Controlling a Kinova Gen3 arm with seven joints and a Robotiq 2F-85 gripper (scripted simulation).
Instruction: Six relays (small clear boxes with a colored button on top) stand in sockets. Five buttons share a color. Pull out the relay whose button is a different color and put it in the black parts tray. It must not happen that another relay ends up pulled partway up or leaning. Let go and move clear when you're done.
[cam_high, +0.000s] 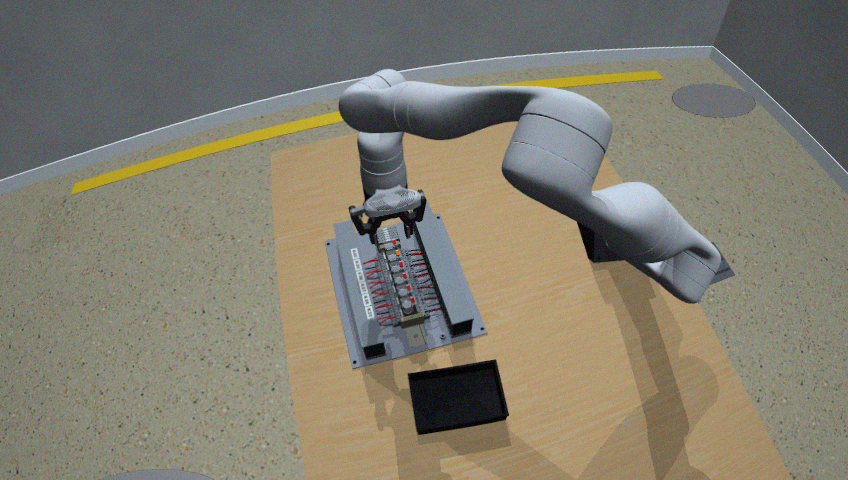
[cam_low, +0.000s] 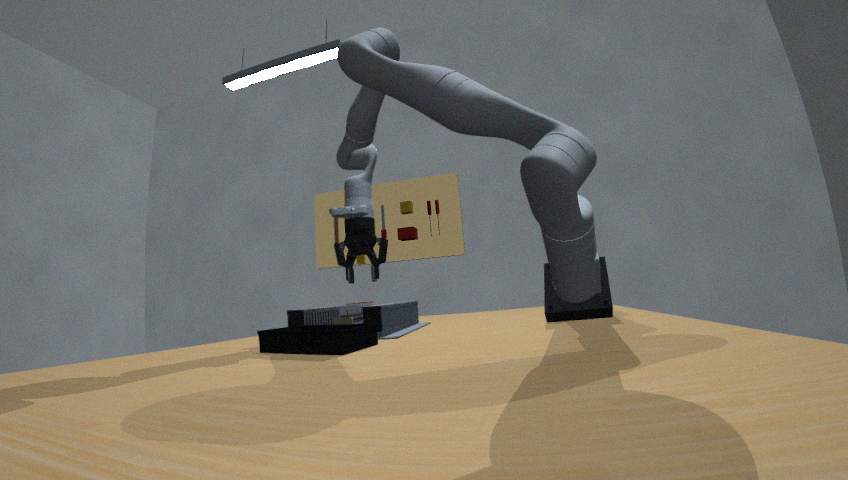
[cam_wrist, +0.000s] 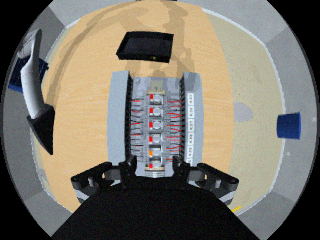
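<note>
Six clear relays (cam_high: 399, 274) stood upright in one row of sockets; five wore red buttons, while the orange-buttoned relay (cam_high: 396, 252) (second from the arm's end) remained seated. The black parts tray (cam_high: 457, 397) lay open on the worktop just beyond the row's far end.
</note>
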